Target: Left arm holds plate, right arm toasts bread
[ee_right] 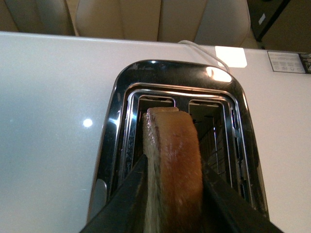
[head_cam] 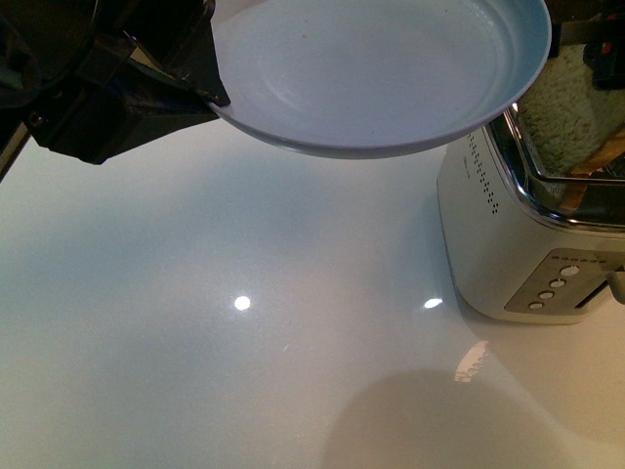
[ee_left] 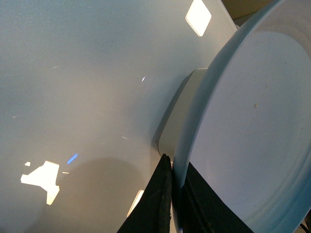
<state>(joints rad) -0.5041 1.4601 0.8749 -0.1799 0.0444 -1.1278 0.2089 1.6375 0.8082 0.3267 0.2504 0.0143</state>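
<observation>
Above the white worktop, a plate is held aloft and bread hangs over a toaster.
The left fingers are clamped on the rim of the pale blue plate, which tilts in the air beside the white toaster. The right fingers pinch the bread edge-on over the chrome-topped slots.

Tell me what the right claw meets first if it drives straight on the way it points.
The right claw, shut on the bread, points down at the toaster. The bread's end would likely meet the toaster's top first, near the slots; whether it enters one or catches the divider is unclear.
</observation>
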